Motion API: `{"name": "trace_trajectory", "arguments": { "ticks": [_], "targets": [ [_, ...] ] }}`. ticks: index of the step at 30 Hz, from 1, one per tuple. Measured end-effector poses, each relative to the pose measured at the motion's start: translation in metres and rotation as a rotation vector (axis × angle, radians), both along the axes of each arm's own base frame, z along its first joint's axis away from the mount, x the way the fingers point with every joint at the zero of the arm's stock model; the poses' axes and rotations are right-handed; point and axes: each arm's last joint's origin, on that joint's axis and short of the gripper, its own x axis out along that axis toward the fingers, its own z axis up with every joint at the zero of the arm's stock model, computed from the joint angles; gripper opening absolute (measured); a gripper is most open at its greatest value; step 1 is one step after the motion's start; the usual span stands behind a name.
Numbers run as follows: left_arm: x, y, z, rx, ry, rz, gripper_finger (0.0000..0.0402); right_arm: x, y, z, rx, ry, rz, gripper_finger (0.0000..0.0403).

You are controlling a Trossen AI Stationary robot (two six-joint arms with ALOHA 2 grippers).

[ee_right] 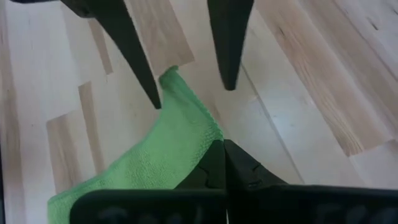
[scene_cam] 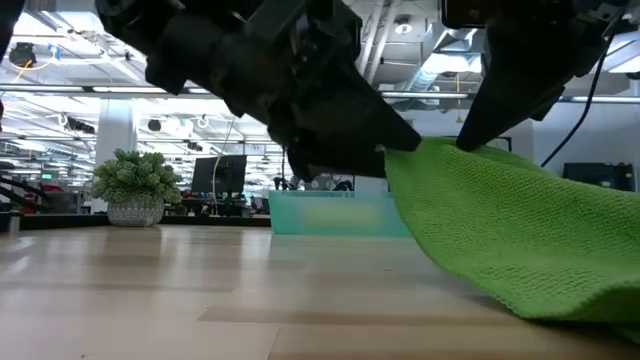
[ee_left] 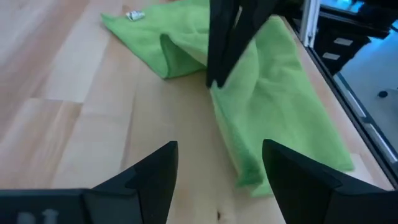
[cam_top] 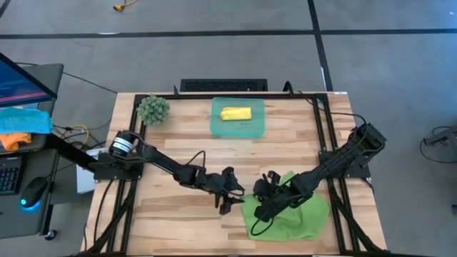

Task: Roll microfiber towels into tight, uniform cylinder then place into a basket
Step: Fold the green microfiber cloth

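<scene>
- From overhead, at the far left off the table, a blue cloth (cam_top: 25, 118) lies over an orange cloth (cam_top: 14, 140) beside a monitor (cam_top: 25, 75); no other view shows these.
- A fuzzy green ball (cam_top: 153, 109) sits near the table's far left corner. The low view makes it look like a small potted plant (scene_cam: 135, 185) in a pale holder.
- The wooden table (cam_top: 178, 150) is bare plank between the ball and the arms.
- The left gripper (cam_top: 230, 196) hangs over the near middle of the table, fingers partly open and released, holding nothing. Its own wrist view shows the two dark fingers (ee_left: 146, 180) apart, with the cloth's edge between them farther off.
- The basket (cam_top: 238, 118) stands at the far middle of the table, long axis left to right. Overhead, a rolled yellow towel (cam_top: 235, 113) lies inside it, its length along the basket's. In the low view the basket (scene_cam: 330, 213) is only a teal wall and the roll cannot be made out.
- The right gripper (cam_top: 265, 205) is clenched on the left edge of the green towel (cam_top: 289, 210); its wrist view shows the fingers pinched together on the towel (ee_right: 168, 155).
- The green towel lies rumpled and unrolled at the near right of the table, stretching left to right. The low view shows its pinched edge raised off the wood and sloping down toward the right (scene_cam: 510, 235).
- The dark frame rail (cam_top: 332, 157) runs along the table's right side, just beside the towel.
</scene>
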Motion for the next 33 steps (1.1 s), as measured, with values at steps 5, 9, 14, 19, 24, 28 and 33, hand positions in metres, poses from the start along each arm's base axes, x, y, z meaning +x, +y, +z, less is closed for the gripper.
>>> {"name": "trace_trajectory", "arguments": {
  "ticks": [5, 9, 14, 19, 24, 28, 33],
  "targets": [
    [0.000, -0.001, 0.001, -0.008, -0.006, -0.023, 0.0211, 0.000, 0.000, 0.000, 0.004, -0.006, 0.001, 0.0006],
    [-0.001, -0.002, 0.000, -0.018, 0.010, -0.042, 0.0160, 0.001, 0.000, 0.000, 0.004, -0.007, 0.001, 0.0008],
    [0.000, -0.002, 0.001, -0.016, -0.006, -0.044, 0.0070, 0.002, 0.000, 0.001, 0.008, -0.014, -0.002, 0.0004],
    [-0.001, -0.002, 0.001, -0.025, 0.021, -0.052, 0.0007, 0.005, -0.002, 0.002, 0.021, -0.033, -0.012, 0.0019],
    [-0.008, -0.001, 0.002, -0.042, 0.108, -0.037, 0.0002, 0.008, -0.001, 0.004, 0.038, -0.065, -0.009, 0.0034],
    [-0.016, -0.002, 0.007, -0.026, 0.176, -0.037, 0.0001, 0.008, -0.001, 0.004, 0.035, -0.067, 0.000, 0.0040],
    [-0.027, -0.003, 0.017, -0.043, 0.259, -0.011, 0.0000, 0.010, -0.004, 0.004, 0.033, -0.061, -0.011, 0.0050]
  ]
}}
